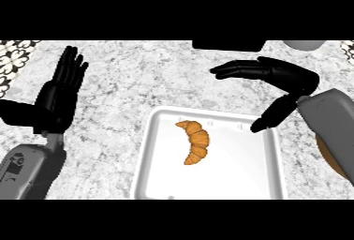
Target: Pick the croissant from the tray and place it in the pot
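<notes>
Croissant (194, 142) lies untouched in the white tray (242, 164), the right hand (287, 75) at the tray's far right corner with fingers and thumb apart, so the reach seems underway and must next drop leftward to close round it, while the left hand (55, 101) rests open.

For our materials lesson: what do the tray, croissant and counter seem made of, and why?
The tray: likely plastic or enamelled metal, smooth white with a faint sheen. The croissant: baked pastry, matt golden-brown, ridged segments. The counter: seemingly marble or granite, grey-white mottled veining.
</notes>
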